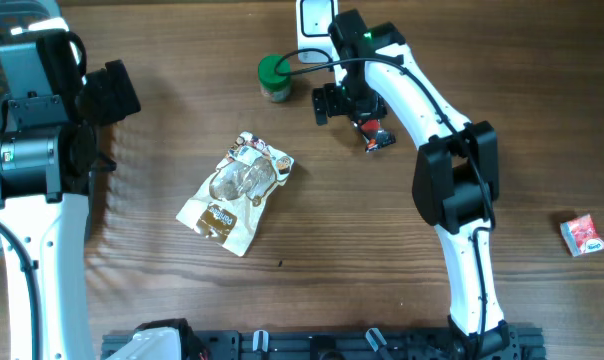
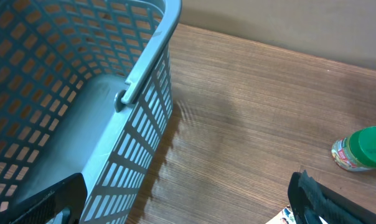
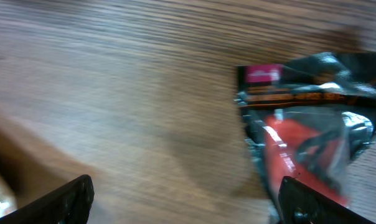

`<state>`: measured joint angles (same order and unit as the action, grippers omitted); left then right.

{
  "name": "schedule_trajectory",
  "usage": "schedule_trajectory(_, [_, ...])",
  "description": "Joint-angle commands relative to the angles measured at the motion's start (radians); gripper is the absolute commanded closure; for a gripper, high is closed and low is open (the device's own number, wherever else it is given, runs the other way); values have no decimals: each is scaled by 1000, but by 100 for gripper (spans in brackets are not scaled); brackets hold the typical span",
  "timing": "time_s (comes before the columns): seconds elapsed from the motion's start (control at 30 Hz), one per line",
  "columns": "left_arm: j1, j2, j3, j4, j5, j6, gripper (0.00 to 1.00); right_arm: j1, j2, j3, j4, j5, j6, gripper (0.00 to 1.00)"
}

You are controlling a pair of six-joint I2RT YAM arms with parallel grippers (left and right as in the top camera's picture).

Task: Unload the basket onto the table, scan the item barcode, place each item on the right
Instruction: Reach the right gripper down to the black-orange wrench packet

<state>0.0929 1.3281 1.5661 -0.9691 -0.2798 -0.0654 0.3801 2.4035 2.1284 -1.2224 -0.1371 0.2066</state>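
The overhead camera looks straight down on the whole desk (image 1: 312, 260) from well above. The left wrist camera sits at the desk's left edge, tilted down and close beside the blue basket (image 2: 63, 93). It faces across the wood toward the green-lidded jar (image 2: 362, 149), which the overhead view also shows. The right wrist camera hangs very near the desk, its picture blurred, over the red-and-black packet (image 3: 300, 137), which the overhead view shows near that jar.

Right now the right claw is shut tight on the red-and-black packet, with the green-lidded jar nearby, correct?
No: the right claw is wide open, the red-and-black packet lying on the table, as the right wrist view shows. The green-lidded jar is nearby.
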Motion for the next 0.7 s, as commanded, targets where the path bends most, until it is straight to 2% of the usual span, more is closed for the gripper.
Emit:
schedule_trajectory(0.0, [6,-12,6,2,-6,5,0,-27,-14,5,-17,45,-24,5])
schedule_trajectory(0.23, [6,-12,6,2,-6,5,0,-34,-18,5,-80,107,-24,6])
schedule_trajectory(0.4, [6,-12,6,2,-6,5,0,-35,-73,8,-113,73,-48,6])
schedule_trajectory(0.5, [6,-12,6,2,-6,5,0,-37,-128,8,-109,77,-50,4])
schedule_trajectory(0.67, [6,-12,6,3,-6,5,0,-58,-121,6,-97,116,-76,3])
